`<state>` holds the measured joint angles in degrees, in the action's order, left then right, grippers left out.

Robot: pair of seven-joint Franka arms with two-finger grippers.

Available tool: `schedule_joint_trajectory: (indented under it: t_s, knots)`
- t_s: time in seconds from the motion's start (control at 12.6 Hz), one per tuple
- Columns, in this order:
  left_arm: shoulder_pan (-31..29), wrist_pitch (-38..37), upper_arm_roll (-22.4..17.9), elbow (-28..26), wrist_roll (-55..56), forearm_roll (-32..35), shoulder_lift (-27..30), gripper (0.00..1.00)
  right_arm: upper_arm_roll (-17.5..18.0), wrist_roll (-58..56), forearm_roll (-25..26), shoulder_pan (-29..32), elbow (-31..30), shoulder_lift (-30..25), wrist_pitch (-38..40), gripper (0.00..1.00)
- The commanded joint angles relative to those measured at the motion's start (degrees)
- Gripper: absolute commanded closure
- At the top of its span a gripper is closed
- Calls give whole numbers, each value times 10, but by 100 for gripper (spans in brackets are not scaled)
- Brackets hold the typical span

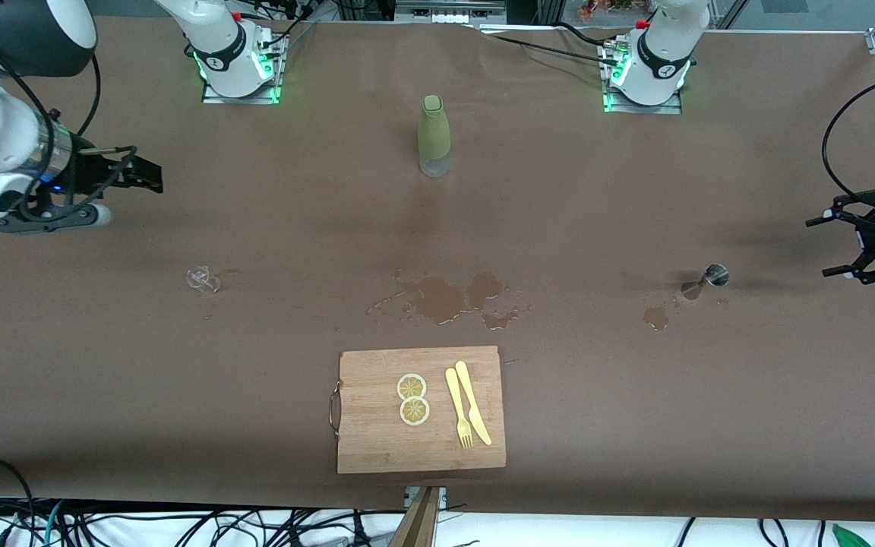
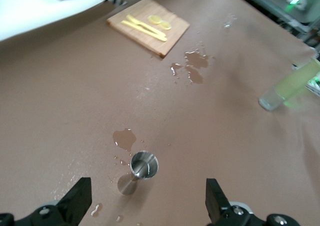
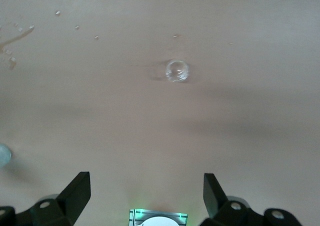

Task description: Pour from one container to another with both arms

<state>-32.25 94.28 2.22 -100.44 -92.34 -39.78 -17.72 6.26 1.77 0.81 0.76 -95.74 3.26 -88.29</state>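
Both arms are hanging wide of the work, fingers spread, holding nothing. Left gripper is sitting over the left arm's end of the table, just outboard of the steel jigger, which is standing upright with a small puddle nearer the front camera. Right gripper is hovering over the right arm's end; the clear glass is sitting near it on the table. Wet spill is lying mid-table, between the green bottle and the cutting board. This layout is fitting either pre-pickup or post-pour set-down.

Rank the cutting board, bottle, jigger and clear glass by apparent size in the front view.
1. cutting board
2. bottle
3. jigger and clear glass: both small and look alike, so unranked.
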Motion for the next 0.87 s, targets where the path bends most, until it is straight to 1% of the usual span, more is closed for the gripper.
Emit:
schedule_joint_trajectory:
  t_s: [0.0, 0.08, 0.24, 0.32, 0.4, 0.48, 0.64, 0.71, 0.79]
  knots:
    - [10, 40, 51, -20, 181, 52, 65, 0, -44, 17, 3, -1, 34, -9, 15, 0]
    - [12, 52, 78, -20, 262, 76, 86, 0, -51, 17, 2, -2, 48, -9, 16, 0]
    - [13, 70, 138, -19, 440, 124, 123, 0, -54, 17, 5, -2, 55, -11, 23, 0]
    - [17, 76, 162, -18, 517, 145, 136, 0, -61, 21, 3, -3, 55, -16, 23, 0]
    - [25, 76, 177, -17, 584, 168, 149, 0, -62, 24, 3, -3, 55, -21, 20, 0]
    - [50, 76, 180, -17, 649, 189, 167, 0, -67, 24, 2, -2, 55, -23, 18, 0]
    - [99, 70, 176, -18, 776, 253, 201, 0, -72, 17, 1, -3, 55, -29, 9, 0]
    - [120, 57, 166, -17, 837, 293, 212, 0, -74, 17, -1, -2, 54, -31, 8, 0]
    - [139, 50, 141, -17, 862, 340, 220, 0, -80, 16, -3, -2, 54, -31, 7, 0]
